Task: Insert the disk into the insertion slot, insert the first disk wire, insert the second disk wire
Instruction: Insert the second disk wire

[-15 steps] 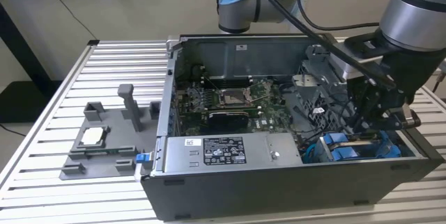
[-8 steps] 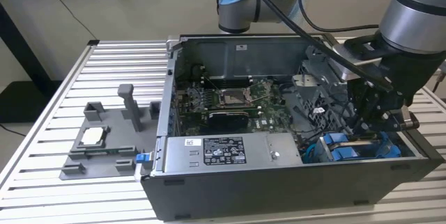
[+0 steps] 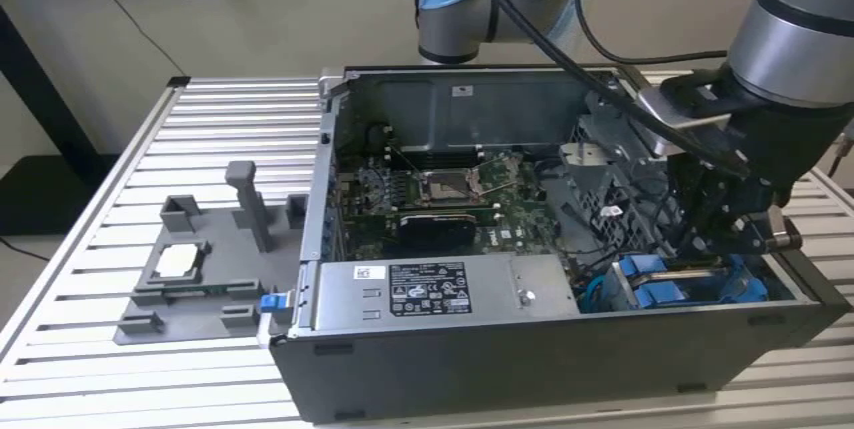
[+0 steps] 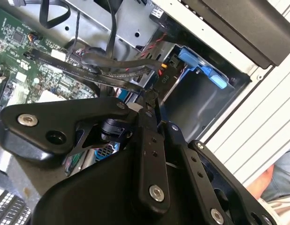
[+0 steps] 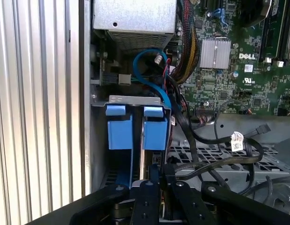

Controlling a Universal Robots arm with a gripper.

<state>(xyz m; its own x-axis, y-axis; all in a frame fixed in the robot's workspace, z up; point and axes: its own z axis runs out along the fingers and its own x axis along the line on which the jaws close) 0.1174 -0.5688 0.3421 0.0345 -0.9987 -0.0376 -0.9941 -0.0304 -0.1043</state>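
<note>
Blue plastic frames the disk [image 3: 678, 284], which sits on edge down in the insertion slot [image 3: 781, 294] at the front corner of the open computer case [image 3: 534, 369], at about 4 o'clock in the exterior view. The disk looks already pushed in. In the first wrist view its blue tabs [image 5: 135, 131] stand side by side inside the grey metal bay [image 5: 135, 99].

The gripper [image 3: 727, 239] hangs right over that corner, pointing straight down, so the disk lies just below it. In the first wrist view the two black fingers [image 5: 149, 187] look almost together, with only a thin gap. I cannot tell if something small is pinched there.

Black wires [image 5: 206, 145] and a blue wire [image 5: 152, 79] loop just beside the bay, toward the green board [image 5: 239, 84]. The long side of the disk runs along the case's long wall, next to the silver power box [image 3: 427, 289].
</note>
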